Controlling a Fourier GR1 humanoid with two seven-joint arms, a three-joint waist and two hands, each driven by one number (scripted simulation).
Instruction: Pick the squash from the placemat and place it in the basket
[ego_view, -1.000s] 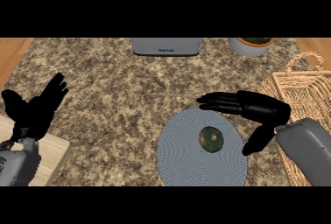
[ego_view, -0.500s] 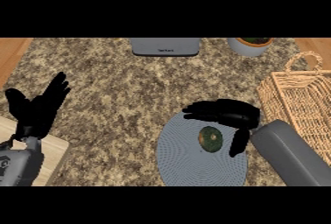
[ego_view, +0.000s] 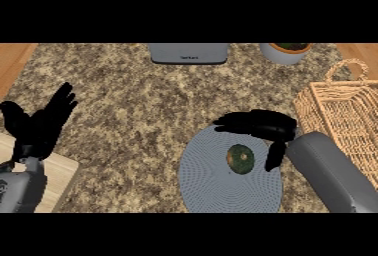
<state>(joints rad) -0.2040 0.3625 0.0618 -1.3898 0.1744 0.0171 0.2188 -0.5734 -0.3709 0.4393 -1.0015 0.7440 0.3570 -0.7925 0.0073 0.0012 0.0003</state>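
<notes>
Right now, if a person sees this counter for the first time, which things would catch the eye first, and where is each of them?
First comes the black right hand, open and arched over the round grey-blue placemat at lower centre, where the small dark green squash lies. Next is the woven wicker basket at the right edge. The black left hand rests open at the left edge, fingers up.

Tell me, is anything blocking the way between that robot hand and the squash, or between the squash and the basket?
Nothing visible does. The right robot hand hovers open right beside the squash on the placemat. Between squash and wicker basket only the robot's own forearm shows.
</notes>
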